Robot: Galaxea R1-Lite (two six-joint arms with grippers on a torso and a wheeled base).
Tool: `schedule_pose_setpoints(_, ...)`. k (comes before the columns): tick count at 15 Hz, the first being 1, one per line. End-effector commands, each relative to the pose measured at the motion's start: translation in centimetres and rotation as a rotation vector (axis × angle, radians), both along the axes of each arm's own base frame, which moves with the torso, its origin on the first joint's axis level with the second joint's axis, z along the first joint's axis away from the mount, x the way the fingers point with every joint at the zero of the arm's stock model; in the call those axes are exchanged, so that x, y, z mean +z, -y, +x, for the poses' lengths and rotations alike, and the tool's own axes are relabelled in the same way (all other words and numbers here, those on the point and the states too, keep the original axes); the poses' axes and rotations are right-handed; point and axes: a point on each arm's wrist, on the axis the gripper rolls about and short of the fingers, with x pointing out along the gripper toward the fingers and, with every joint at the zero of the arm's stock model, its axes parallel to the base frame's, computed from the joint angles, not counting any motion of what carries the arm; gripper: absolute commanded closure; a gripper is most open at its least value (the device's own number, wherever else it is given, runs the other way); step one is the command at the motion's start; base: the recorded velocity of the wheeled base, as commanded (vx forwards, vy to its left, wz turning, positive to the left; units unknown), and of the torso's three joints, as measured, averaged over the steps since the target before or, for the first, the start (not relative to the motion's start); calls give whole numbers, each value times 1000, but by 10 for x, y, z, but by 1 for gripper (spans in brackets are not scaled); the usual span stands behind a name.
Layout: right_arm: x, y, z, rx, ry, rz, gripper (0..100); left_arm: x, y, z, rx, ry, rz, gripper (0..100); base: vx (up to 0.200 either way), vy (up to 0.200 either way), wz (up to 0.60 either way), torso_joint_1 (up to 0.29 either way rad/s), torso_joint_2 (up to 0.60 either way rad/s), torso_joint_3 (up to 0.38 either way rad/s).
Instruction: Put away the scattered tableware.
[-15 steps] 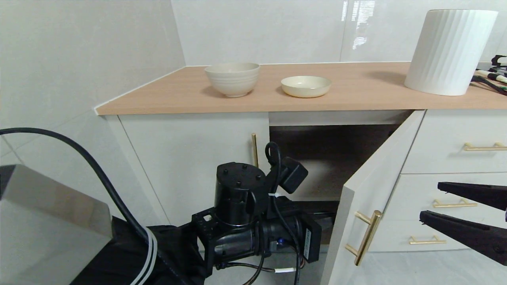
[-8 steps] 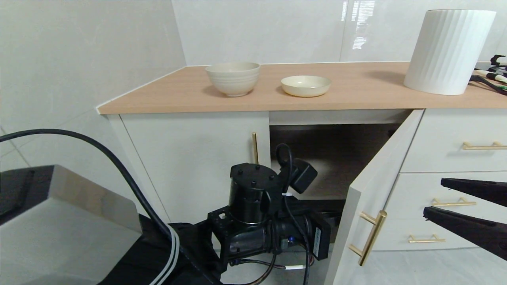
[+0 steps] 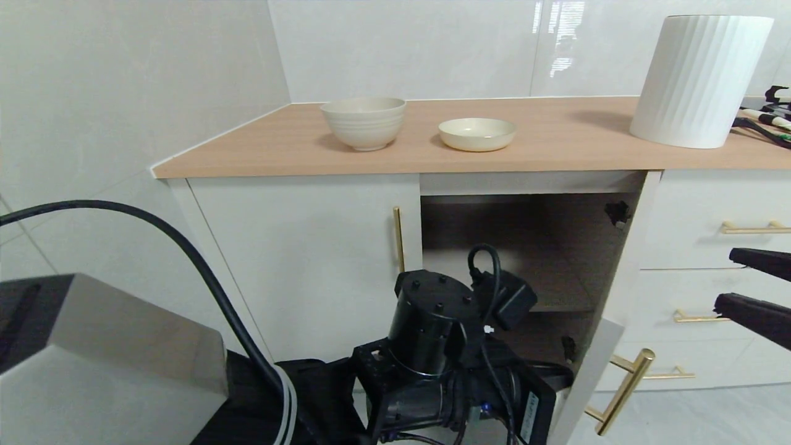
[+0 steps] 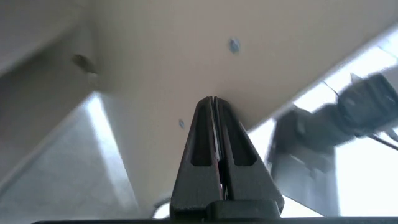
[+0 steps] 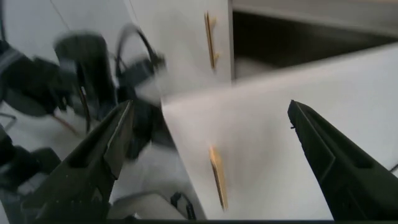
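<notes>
Swung wider, the cabinet door (image 3: 596, 371) nears the right gripper (image 3: 726, 278) (spread wide, empty); pushed further by the closed, empty left gripper (image 4: 213, 124), its handle might strike. Bowl (image 3: 363, 122) and dish (image 3: 477, 133) sit on the countertop (image 3: 556, 145).

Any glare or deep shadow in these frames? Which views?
Head view: window glare on the wall tiles; the open cupboard is dim inside; the bowl and dish cast soft shadows on the counter. Right wrist view: the cupboard's inside is dark there too.
</notes>
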Motion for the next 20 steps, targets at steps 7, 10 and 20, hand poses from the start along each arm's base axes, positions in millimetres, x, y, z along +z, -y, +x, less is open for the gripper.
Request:
schedule_pose_setpoints(7,12,7,-13,4,66,39,0,8,38,-23,-98,-3,4,100,0,0,0,0,0,0)
schedule_pose_setpoints(10,12,7,-14,7,69,41,0,10,58,-32,-143,-5,6,100,0,0,0,0,0,0)
schedule_pose_setpoints(20,8,-1,1,2,19,16,0,65,33,-36,26,-19,-101,100,0,0,0,0,0,0)
